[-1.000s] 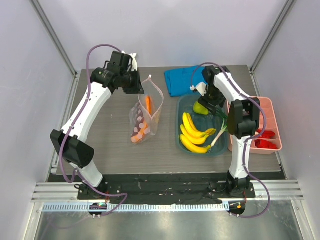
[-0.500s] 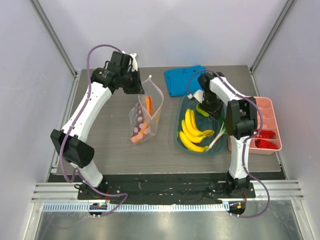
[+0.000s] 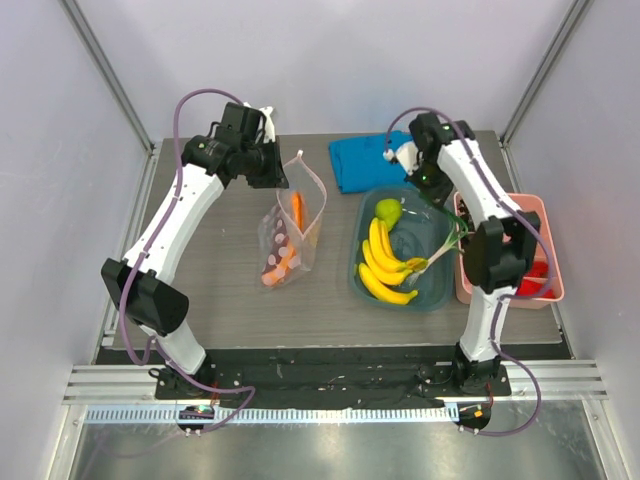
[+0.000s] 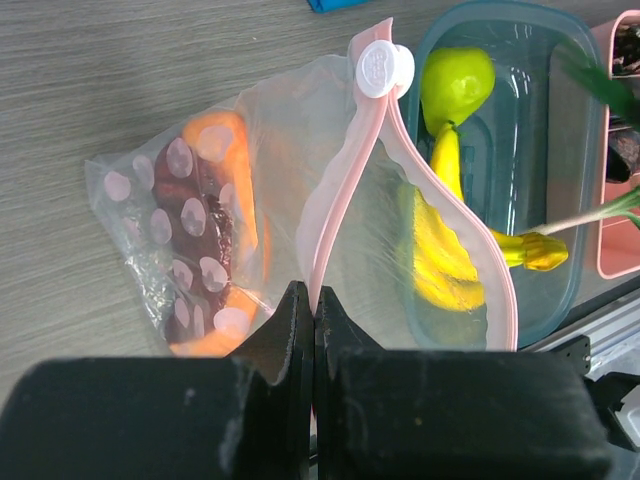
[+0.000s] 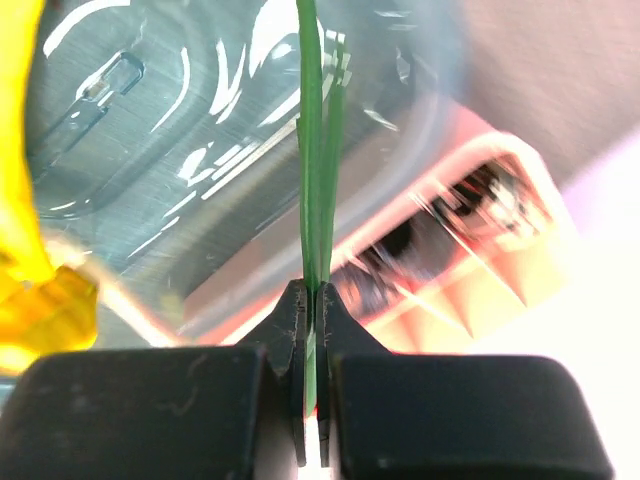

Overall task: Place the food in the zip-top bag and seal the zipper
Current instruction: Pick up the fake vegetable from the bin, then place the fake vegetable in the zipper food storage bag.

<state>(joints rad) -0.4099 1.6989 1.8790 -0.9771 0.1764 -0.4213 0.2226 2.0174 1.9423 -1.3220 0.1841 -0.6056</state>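
The zip-top bag (image 3: 290,238) stands on the table, its mouth held up by my left gripper (image 3: 277,180). In the left wrist view that gripper (image 4: 314,300) is shut on the pink zipper (image 4: 335,190), with the white slider tab (image 4: 385,68) at the far end. A long orange thing (image 4: 238,165) lies inside the bag. My right gripper (image 5: 315,295) is shut on the green onion stalk (image 5: 312,150) and hovers over the teal tub (image 3: 432,296), lifting the stalk's leafy end (image 3: 452,222). The banana bunch (image 3: 385,262) and the green pear (image 3: 388,210) lie in the tub.
A pink divided tray (image 3: 535,215) with red pieces stands right of the tub, under the right arm's elbow. A blue folded cloth (image 3: 360,160) lies at the back, behind the tub. Frame posts stand at the table's back corners.
My right gripper has shut on the green onion stalk and risen toward the back, lifting its leaves; the pear is now uncovered. The left gripper and bag have not moved.
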